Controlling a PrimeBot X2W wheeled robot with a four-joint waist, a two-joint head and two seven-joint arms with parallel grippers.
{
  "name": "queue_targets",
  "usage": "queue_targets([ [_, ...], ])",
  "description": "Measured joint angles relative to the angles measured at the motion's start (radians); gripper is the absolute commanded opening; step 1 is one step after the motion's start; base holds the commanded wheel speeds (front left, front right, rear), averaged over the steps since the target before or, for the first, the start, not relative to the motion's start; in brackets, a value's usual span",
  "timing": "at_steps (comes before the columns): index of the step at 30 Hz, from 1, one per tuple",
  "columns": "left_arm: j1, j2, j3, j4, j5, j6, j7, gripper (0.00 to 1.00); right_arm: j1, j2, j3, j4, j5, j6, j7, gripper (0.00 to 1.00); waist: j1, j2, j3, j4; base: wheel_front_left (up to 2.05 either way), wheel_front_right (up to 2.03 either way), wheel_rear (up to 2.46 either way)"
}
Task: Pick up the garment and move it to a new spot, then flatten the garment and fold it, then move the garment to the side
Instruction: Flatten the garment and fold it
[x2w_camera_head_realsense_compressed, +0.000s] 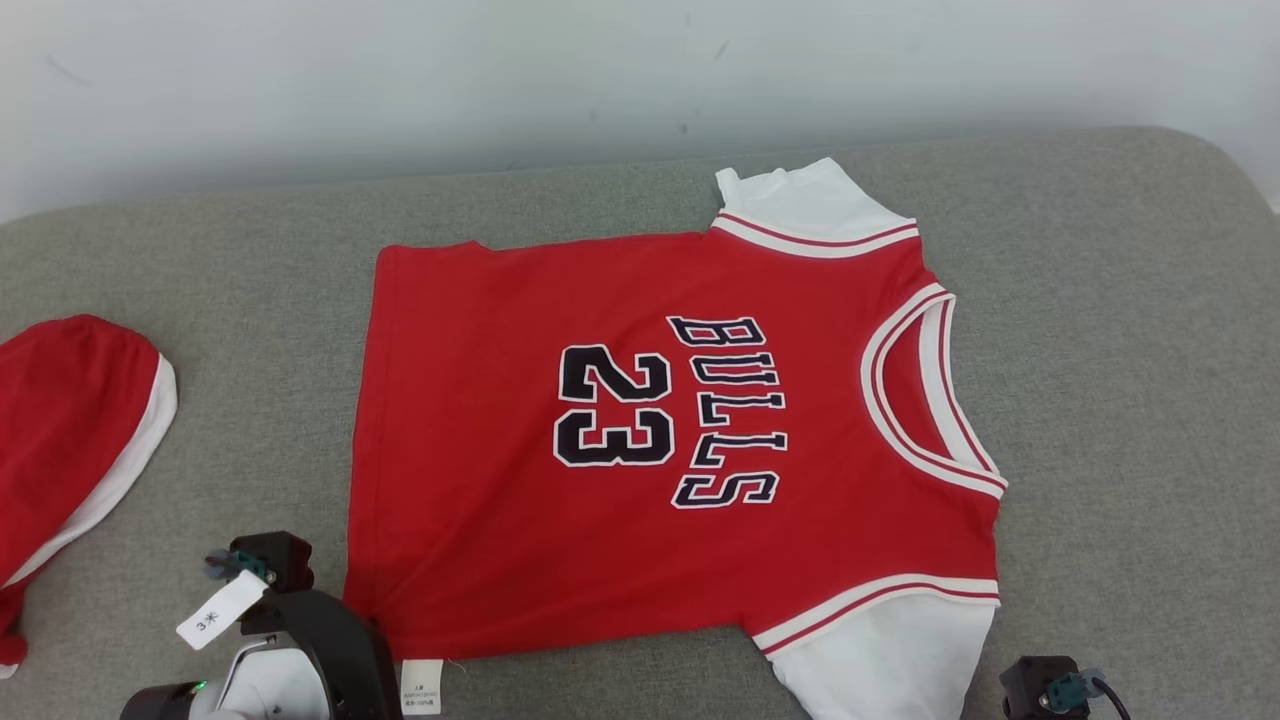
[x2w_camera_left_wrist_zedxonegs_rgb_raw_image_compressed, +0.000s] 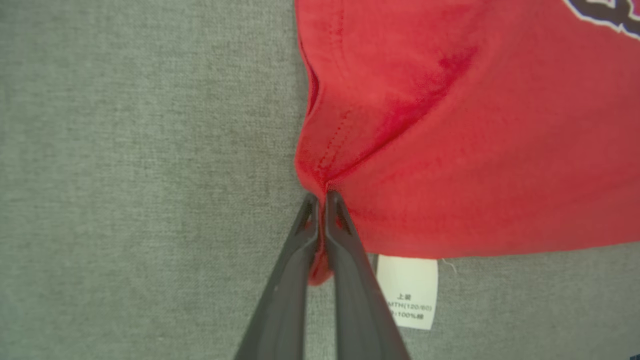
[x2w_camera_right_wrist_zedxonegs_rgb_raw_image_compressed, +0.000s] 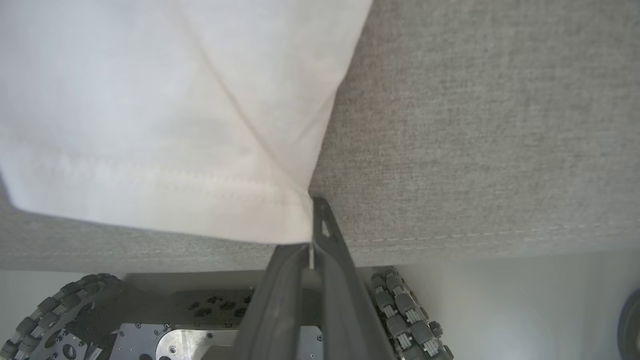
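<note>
Nearest of all, below and behind the right pincer (x2w_camera_right_wrist_zedxonegs_rgb_raw_image_compressed: 314, 220), the robot's wheeled base (x2w_camera_right_wrist_zedxonegs_rgb_raw_image_compressed: 165, 340) shows under the front edge of the grey cushion (x2w_camera_right_wrist_zedxonegs_rgb_raw_image_compressed: 475, 125). That pincer is clamped fully shut on the stitched hem corner of the near white sleeve (x2w_camera_right_wrist_zedxonegs_rgb_raw_image_compressed: 150, 115) of the red jersey (x2w_camera_head_realsense_compressed: 480, 450). The cloth covers one fingertip, and the other fingertip stands bare just beside it. The left pincer (x2w_camera_left_wrist_zedxonegs_rgb_raw_image_compressed: 321, 197) is closed just as tightly on the jersey's near hem corner, with a fold of red cloth squeezed between its two dark fingers and bulging out lower down between them. Just to the right of those fingers a white care label (x2w_camera_left_wrist_zedxonegs_rgb_raw_image_compressed: 407, 292) sticks out from the jersey's near edge and lies flat on the cushion. Ahead of both pincers the jersey is spread flat and sideways, its hem on the left pincer's side and its neckline on the right pincer's side, with "23" and "BULLS" facing up. To the left of the left pincer, well apart from the jersey, lies a second red-and-white garment (x2w_camera_head_realsense_compressed: 70, 430). Farther on, the far white sleeve (x2w_camera_head_realsense_compressed: 800, 205) pokes past the jersey's far edge. Beyond the cushion rises a pale wall (x2w_camera_head_realsense_compressed: 600, 70).
</note>
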Motion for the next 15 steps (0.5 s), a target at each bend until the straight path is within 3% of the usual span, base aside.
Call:
queue_targets([
  [8, 0.000, 0.000, 0.001, 0.005, -0.003, 0.000, -0.012, 0.00, 0.000, 0.001, 0.000, 0.002, 0.000, -0.001, 0.000, 0.00, 0.0002, 0.0000, -0.004, 0.002, 0.00, 0.00, 0.00],
  [9, 0.001, 0.001, 0.002, 0.005, -0.003, 0.000, -0.012, 0.13, 0.000, 0.001, 0.000, 0.002, 0.000, -0.001, 0.000, 0.00, 0.0002, 0.0000, -0.005, 0.002, 0.00, 0.00, 0.00],
  [10, 0.002, 0.002, 0.002, 0.005, -0.004, 0.000, -0.012, 0.49, 0.001, 0.001, 0.000, 0.002, 0.000, -0.001, 0.000, 0.00, 0.0002, 0.0000, -0.005, 0.002, 0.00, 0.00, 0.00],
  [11, 0.003, 0.003, 0.002, 0.005, -0.007, -0.001, -0.012, 1.00, 0.001, 0.002, 0.000, 0.002, 0.000, -0.001, 0.000, 0.00, 0.0001, 0.0000, -0.006, 0.002, 0.00, 0.00, 0.00],
  [15, 0.021, 0.011, 0.009, -0.001, -0.009, -0.001, -0.012, 1.00, 0.002, 0.003, -0.001, 0.002, 0.000, -0.001, 0.000, 0.00, 0.0002, 0.0000, -0.009, 0.003, 0.00, 0.00, 0.00],
])
